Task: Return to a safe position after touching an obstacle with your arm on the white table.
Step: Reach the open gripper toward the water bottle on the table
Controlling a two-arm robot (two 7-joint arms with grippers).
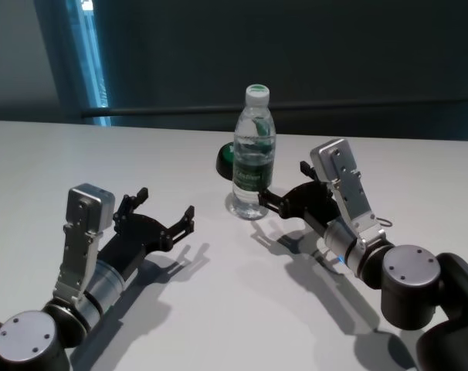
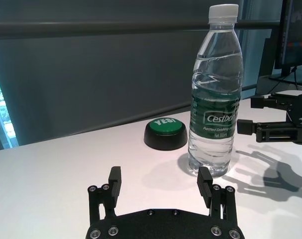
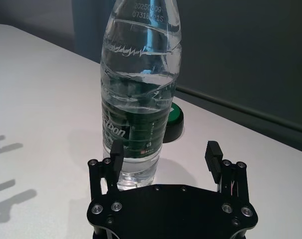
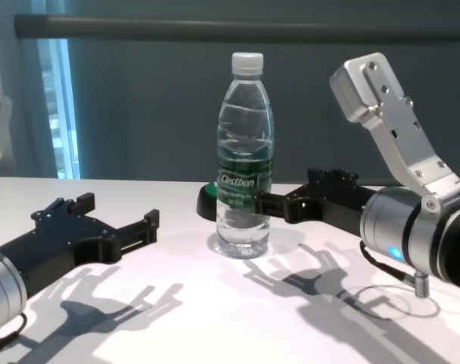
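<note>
Right gripper (image 1: 283, 190), jaws spread and holding nothing, lies low over the white table (image 1: 79, 154) with one black fingertip just beside the lower body of the obstacle (image 1: 254, 151); contact cannot be confirmed from the head view. In the right wrist view the obstacle (image 3: 140, 94) stands directly ahead of one finger (image 3: 116, 152) of the right gripper (image 3: 163, 152), off-centre of the gap, not between the two fingers.

Largest to smallest:

White table: the wide flat surface carrying everything, marked by grey shadows of both arms.

Right arm: enters from 4 o'clock in the head view, forearm angled toward the table centre.

Left arm: enters from 8 o'clock; the left gripper (image 1: 166, 216) rests low at about 9 o'clock of the obstacle, well apart from it, its fingers spread and empty. The left wrist view shows the left gripper (image 2: 161, 180) facing the obstacle (image 2: 215, 94).

Obstacle: upright near the table centre, white cap on, green label band around its middle.

Button (image 1: 225, 161): low, black with a green top, just behind the obstacle at about 11 o'clock.
</note>
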